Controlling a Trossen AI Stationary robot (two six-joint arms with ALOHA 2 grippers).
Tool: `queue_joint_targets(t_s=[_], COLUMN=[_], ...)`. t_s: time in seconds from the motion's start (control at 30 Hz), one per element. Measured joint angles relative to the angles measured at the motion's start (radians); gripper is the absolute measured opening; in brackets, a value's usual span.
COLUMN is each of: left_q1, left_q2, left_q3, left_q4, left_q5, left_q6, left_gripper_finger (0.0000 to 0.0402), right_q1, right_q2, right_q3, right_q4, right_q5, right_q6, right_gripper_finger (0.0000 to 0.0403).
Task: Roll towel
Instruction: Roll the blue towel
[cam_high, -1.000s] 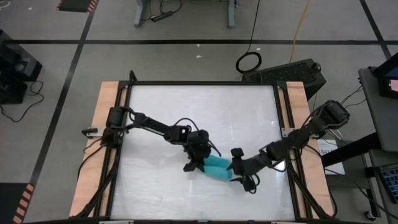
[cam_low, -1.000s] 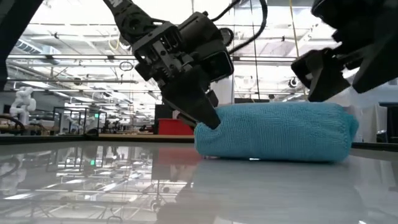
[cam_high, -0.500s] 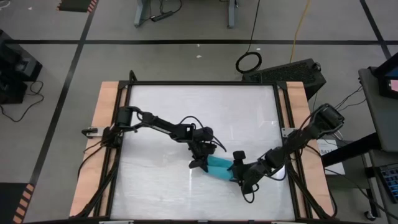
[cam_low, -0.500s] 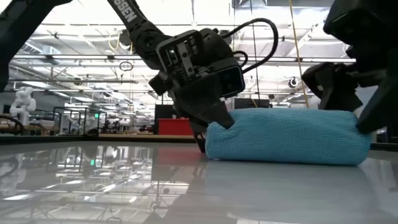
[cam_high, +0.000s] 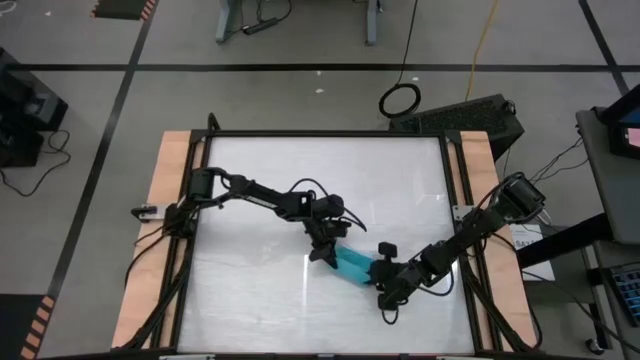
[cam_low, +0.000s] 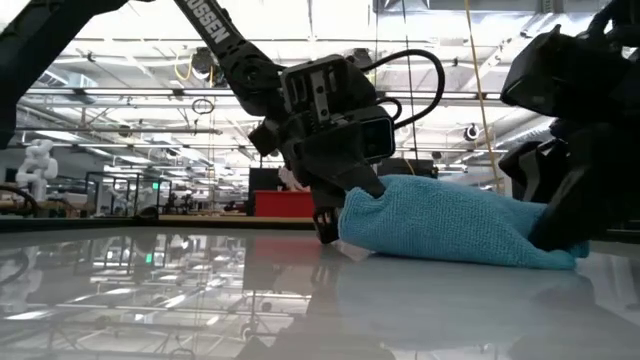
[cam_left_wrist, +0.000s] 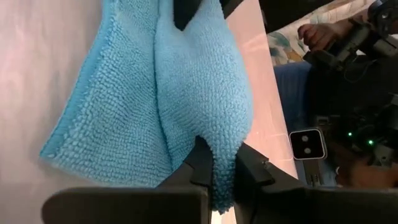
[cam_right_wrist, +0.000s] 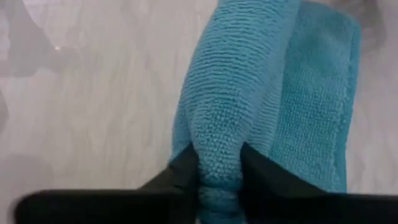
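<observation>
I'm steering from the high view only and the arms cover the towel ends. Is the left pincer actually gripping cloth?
Observer: Yes. The left wrist view shows the left pincer pinching a fold at one end of the towel.
Operator: And the right one?
Observer: The right wrist view shows the right pincer squeezing the rolled ridge at the other end, fingers on either side of it.
Operator: Is the whole towel rolled?
Observer: No. Both wrist views show a flat flap lying on the table beside the rolled part.
Operator: Is it off the table?
Observer: The low view shows the underside resting on the surface, bulkier toward the left pincer.
</observation>
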Motion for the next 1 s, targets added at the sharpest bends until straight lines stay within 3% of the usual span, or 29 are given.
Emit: queue_joint_targets(t_s=[0.13,0.37,0.53,1.0], left_q1=[-0.003,-0.015,-0.015,-0.111], left_q2=[0.000,0.000,-0.019,-0.199], left_q3=[0.000,0.000,0.000,0.000], left_q4=[0.000,0.004,0.005,-0.120], left_q5=[-0.010,-0.028,-0.047,-0.368], left_q6=[0.019,0.101,0.151,0.505], left_gripper_finger=[0.0052,0.0159,0.0216,0.0226], right_q1=[0.000,-0.001,-0.001,0.000], right_q2=[-0.006,-0.007,-0.008,-0.006], right_q3=[-0.001,-0.019,-0.072,-0.185], right_q4=[-0.006,0.010,0.099,0.327], right_q5=[-0.007,-0.076,-0.112,-0.126], right_q6=[0.062,0.209,0.325,0.512], right_gripper_finger=[0.0018,0.0032,0.0017,0.0017])
